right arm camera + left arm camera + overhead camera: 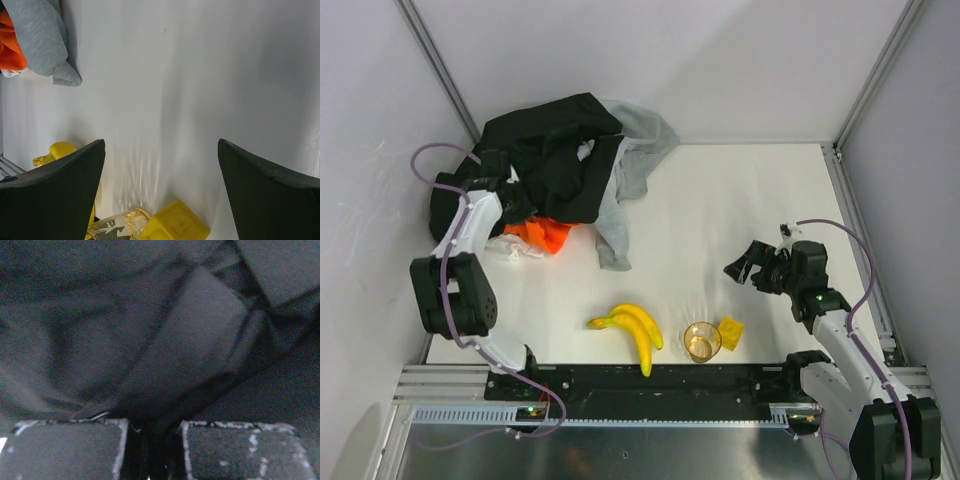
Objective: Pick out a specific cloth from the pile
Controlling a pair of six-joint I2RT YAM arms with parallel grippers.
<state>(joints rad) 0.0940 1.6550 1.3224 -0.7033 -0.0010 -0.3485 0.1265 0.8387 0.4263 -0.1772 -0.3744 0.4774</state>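
Little of the cloth (513, 247) shows: a white scrap at the near-left edge of the pile (570, 170), tucked against the orange cloth (542, 235) and just below the black garment (555, 150). The left gripper (150, 440) is sunk into the pile's left side. Its wrist view shows only dark fabric, with the fingers (65, 450) close together and a fold of the black garment seemingly pinched between them (the wrong fabric, if so). To do the step well it would likely need to shed that fold, then come in low at the white corner and nip a single layer, clear of the orange.

The right gripper (745, 265) hangs well to the right of the pile, jaws spread wide, holding nothing. Nearer than the pile and to its right stands an amber glass cup (701, 341), the only container. Nothing shows inside it from above. A yellow block (731, 331) sits just beside it, and the bananas (635, 332) lie outside it.
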